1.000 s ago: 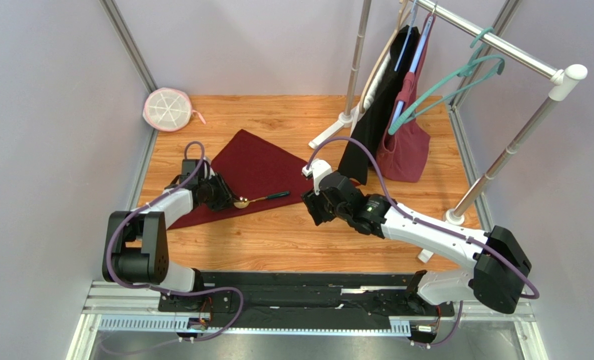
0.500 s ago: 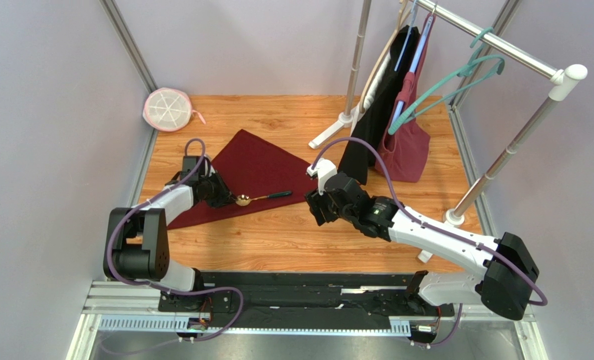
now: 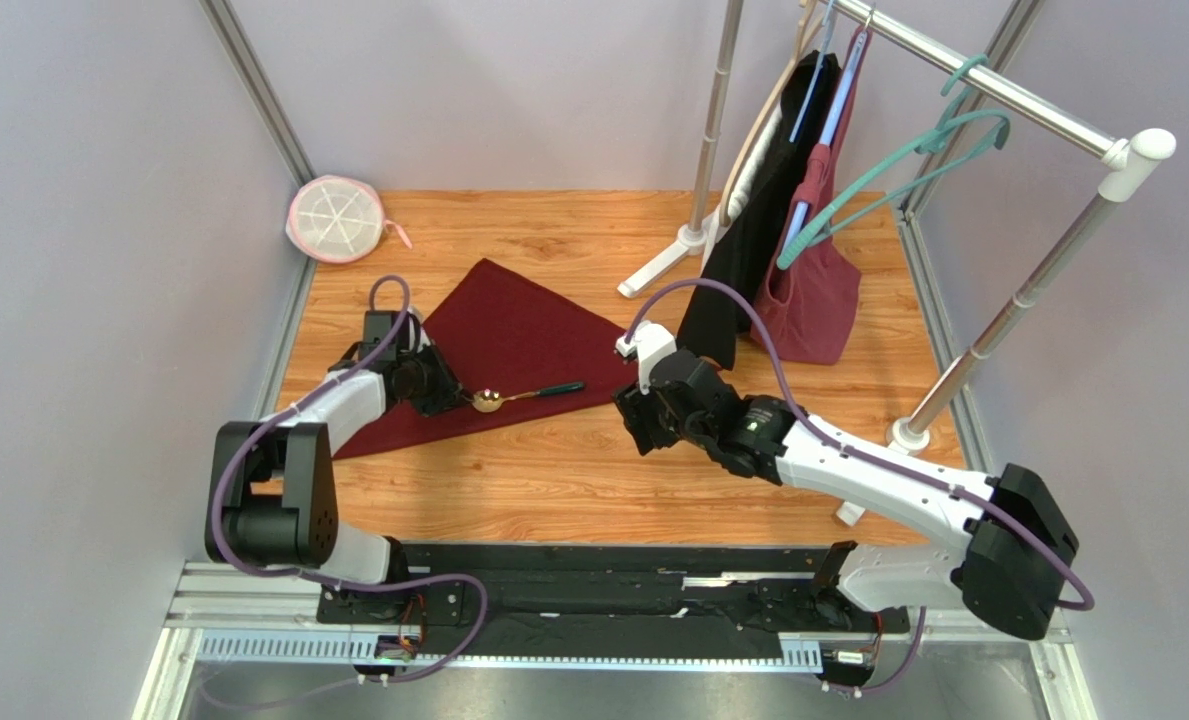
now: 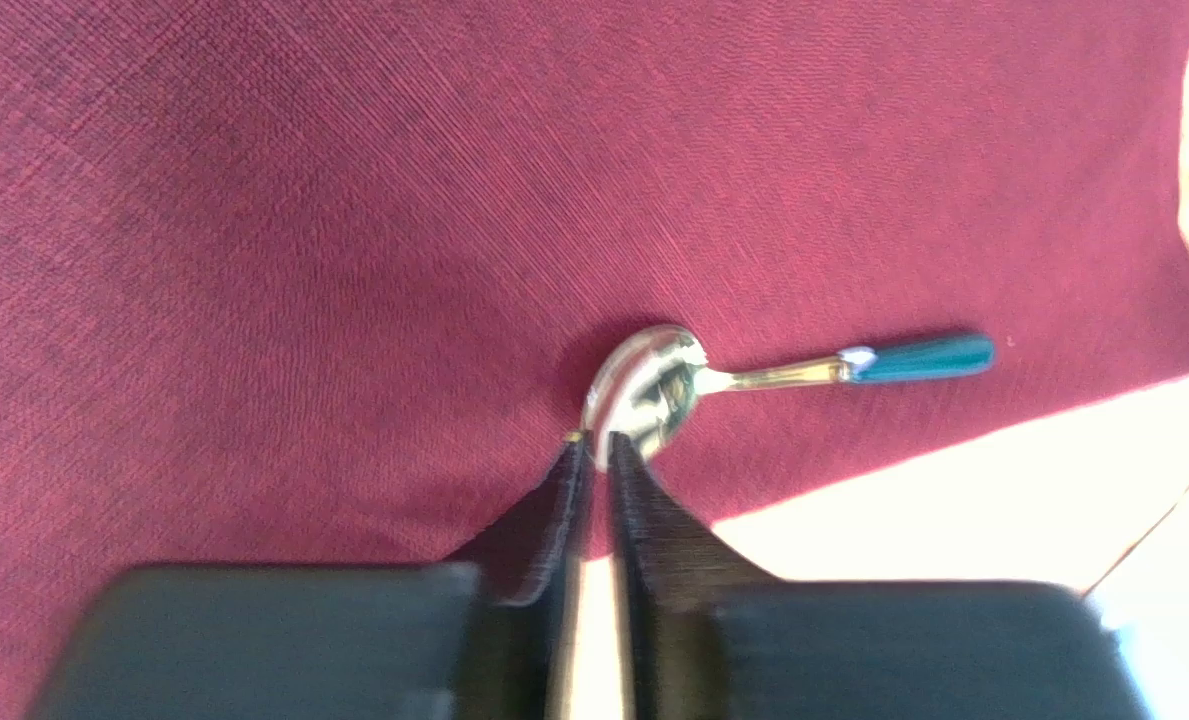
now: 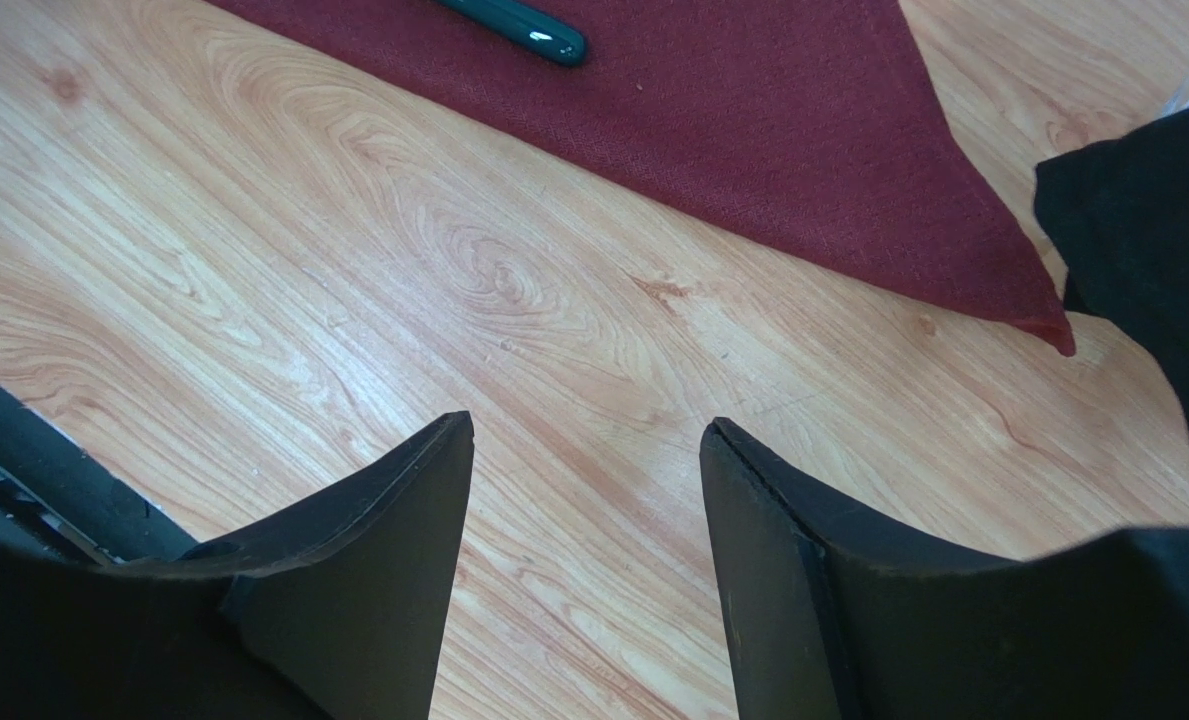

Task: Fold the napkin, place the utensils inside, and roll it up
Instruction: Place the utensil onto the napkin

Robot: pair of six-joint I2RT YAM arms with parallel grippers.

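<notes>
The dark red napkin [image 3: 510,338] [image 4: 330,225] lies folded into a triangle on the wooden table, one corner reaching toward the right wrist view [image 5: 796,120]. A spoon [image 3: 522,396] [image 4: 735,375] with a golden bowl and dark green handle [image 5: 518,23] rests near the napkin's front edge. My left gripper [image 3: 462,399] [image 4: 596,443] is low over the cloth, its jaws drawn to a thin slit and pinched on the rim of the spoon's bowl. My right gripper [image 3: 633,425] [image 5: 585,428] hovers open over bare wood, right of the napkin, nothing between its fingers.
A metal clothes rack [image 3: 713,120] stands at the back right with a black garment [image 3: 758,225], a burgundy bag [image 3: 811,300] and a teal hanger [image 3: 916,165]. Its pole base [image 3: 908,435] sits by the right arm. A round white, pink-rimmed item [image 3: 337,218] lies at the back left.
My left gripper's jaws have stayed at the spoon's bowl. The right arm has shifted slightly right. The spoon has shifted slightly right; the napkin stays in place.
</notes>
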